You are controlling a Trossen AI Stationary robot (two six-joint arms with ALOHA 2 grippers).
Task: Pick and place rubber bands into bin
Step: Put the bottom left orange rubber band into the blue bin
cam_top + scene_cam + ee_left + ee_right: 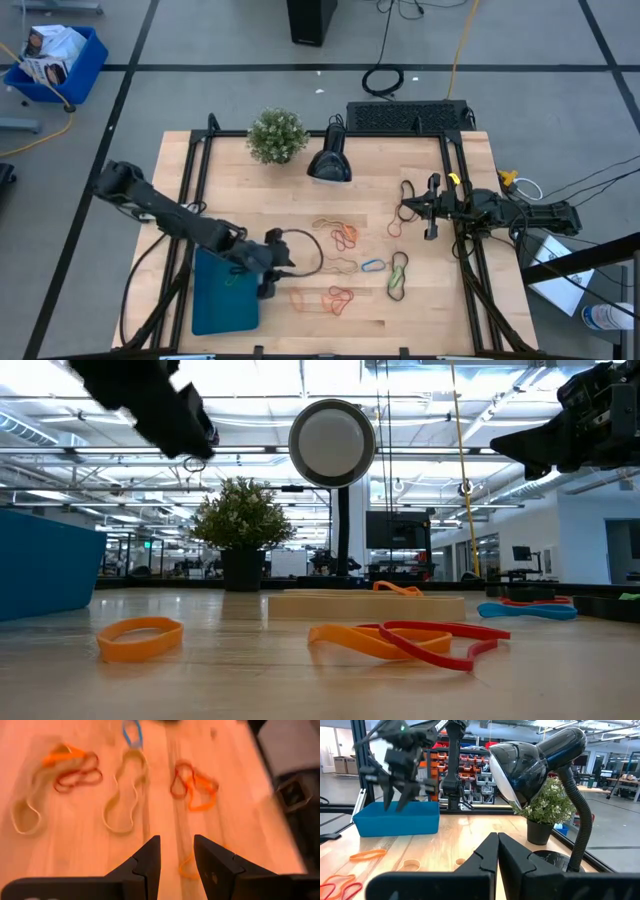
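From above, I see the left gripper [278, 262] hanging beside the teal bin [222, 300], its part-open jaws holding nothing, probably because it is between picks. The rubber bands [340, 268] lie loose on the wooden table [440, 300].

At table height, no writing shows.

My left wrist camera shows empty fingers [150, 857].

The right gripper [498, 851] waits shut by the lamp [540, 755].

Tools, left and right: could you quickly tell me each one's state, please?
Left tool: open, holding nothing, beside the bin.
Right tool: closed, empty.
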